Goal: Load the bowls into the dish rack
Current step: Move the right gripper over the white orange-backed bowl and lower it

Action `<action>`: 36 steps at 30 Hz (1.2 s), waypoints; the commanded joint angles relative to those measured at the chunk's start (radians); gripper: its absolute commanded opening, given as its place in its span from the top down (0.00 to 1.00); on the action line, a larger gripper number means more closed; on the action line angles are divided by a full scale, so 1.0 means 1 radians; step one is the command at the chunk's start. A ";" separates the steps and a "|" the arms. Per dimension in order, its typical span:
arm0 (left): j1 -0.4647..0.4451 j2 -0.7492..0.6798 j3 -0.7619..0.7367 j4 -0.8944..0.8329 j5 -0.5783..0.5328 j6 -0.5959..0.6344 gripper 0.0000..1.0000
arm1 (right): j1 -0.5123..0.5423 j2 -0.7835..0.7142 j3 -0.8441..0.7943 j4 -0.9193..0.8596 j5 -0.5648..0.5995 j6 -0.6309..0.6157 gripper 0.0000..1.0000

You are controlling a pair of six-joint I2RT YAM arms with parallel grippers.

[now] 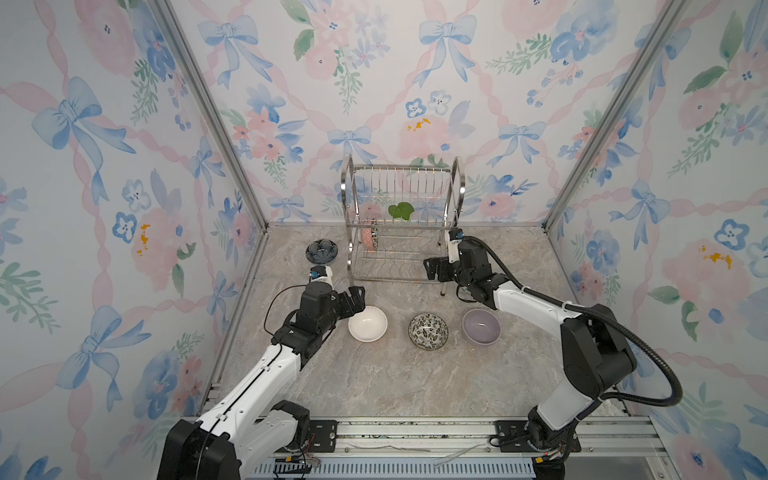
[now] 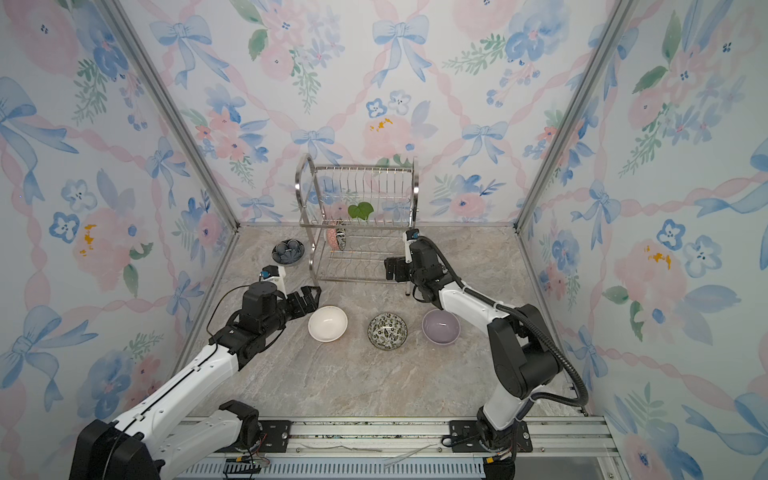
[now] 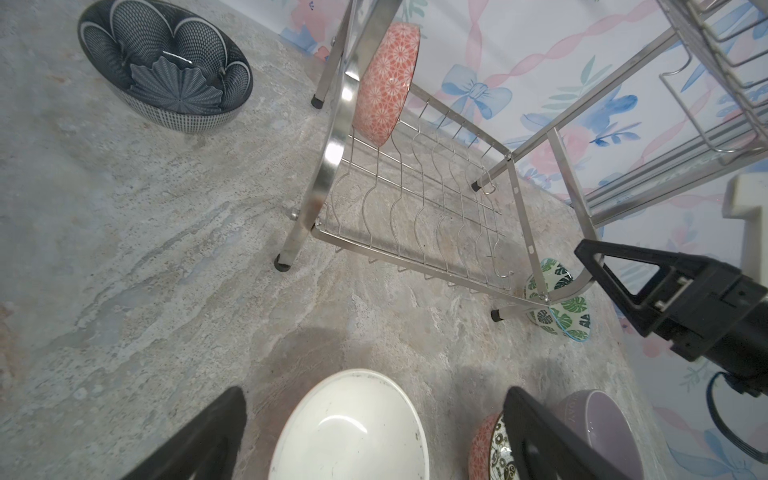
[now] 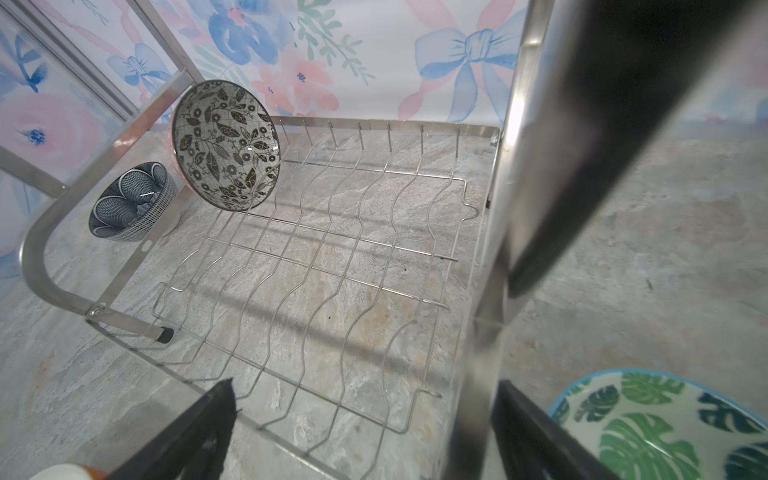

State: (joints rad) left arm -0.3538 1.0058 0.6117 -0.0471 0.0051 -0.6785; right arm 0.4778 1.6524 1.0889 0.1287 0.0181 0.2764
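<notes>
The fingers [image 3: 199,436] of the left gripper [image 1: 357,298] are spread wide and nothing is held. The white bowl [image 3: 349,428] is seen between and below them, upright on the marble tabletop [image 1: 395,382].

The fingers [image 4: 199,432] of the right gripper [image 1: 432,268] are also seen wide apart, with nothing clamped. In the right wrist view a steel upright of the dish rack [image 1: 401,174] is framed between them, close to one finger. Whether it is touched cannot be told.

In both top views three bowls are lined up in front of the rack: the white bowl on the left, a black-and-white floral bowl [image 1: 428,331] in the middle and a lavender bowl [image 1: 481,326] on the right. A dark blue bowl [image 1: 321,251] is set on the tabletop just left of the rack.

A second floral bowl [image 4: 226,145] is stood on edge at the left end of the lower shelf. A green-leaf bowl [image 3: 561,307] is seen in the wrist views only, on the tabletop beside the rack's right front leg.
</notes>
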 commanded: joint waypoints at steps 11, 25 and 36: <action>0.052 -0.064 -0.043 -0.120 0.001 -0.038 0.02 | 0.188 -0.228 -0.130 -0.254 0.259 -0.043 0.03; 0.106 -0.170 -0.179 -0.119 0.078 -0.125 0.02 | 0.473 -0.097 -0.003 -0.330 0.280 -0.041 0.02; 0.141 -0.213 -0.220 -0.085 0.145 -0.159 0.02 | 0.533 0.230 0.251 -0.433 0.258 -0.025 0.13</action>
State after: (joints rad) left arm -0.2211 0.7906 0.4080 -0.1509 0.1108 -0.8169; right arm 1.0016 1.8484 1.3041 -0.2111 0.2928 0.2615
